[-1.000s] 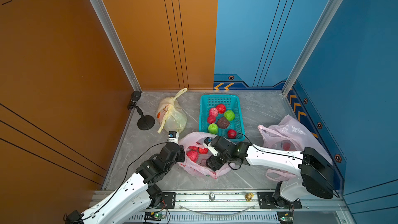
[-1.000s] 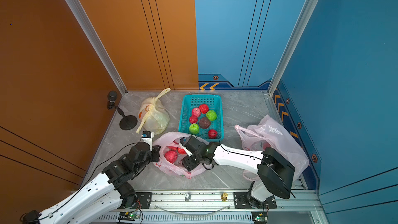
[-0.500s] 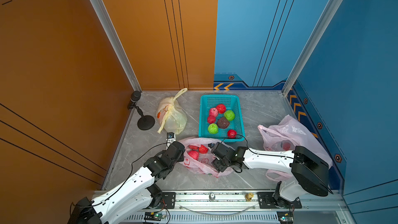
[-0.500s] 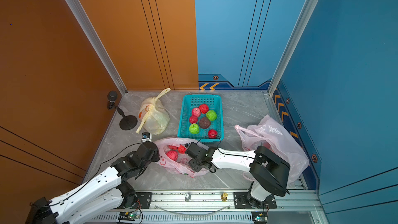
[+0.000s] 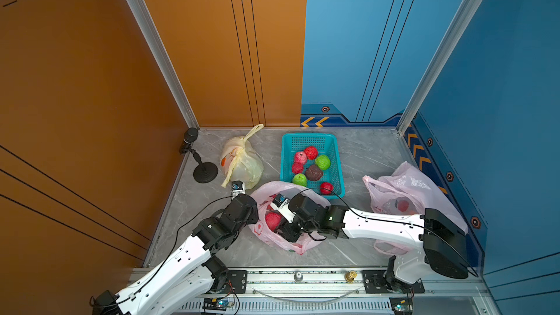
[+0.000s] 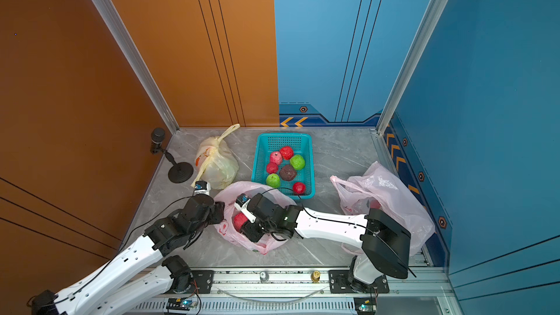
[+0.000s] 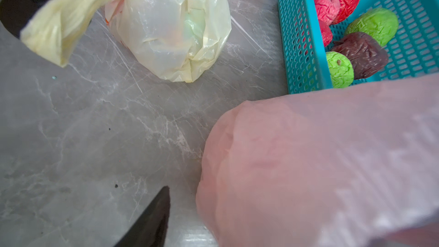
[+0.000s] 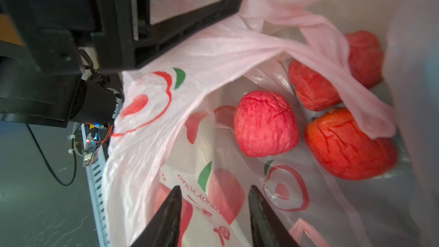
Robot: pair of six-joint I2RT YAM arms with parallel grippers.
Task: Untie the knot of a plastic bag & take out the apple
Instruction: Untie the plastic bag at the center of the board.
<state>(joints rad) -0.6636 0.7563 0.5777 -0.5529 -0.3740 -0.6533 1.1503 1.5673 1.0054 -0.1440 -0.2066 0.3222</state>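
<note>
My right tool (image 8: 215, 187) gapes inside the crinkled pink bag (image 8: 147, 139) near a round, wrinkled apple (image 8: 266, 124); left tool (image 5: 257, 211) at its edge, state unclear to me

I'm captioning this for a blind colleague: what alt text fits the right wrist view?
An opened pink plastic bag printed with apples holds four wrinkled red fruits, seen from behind the right gripper, whose two dark fingers stand apart and empty short of them. The left gripper sits at the bag's rim.
</note>
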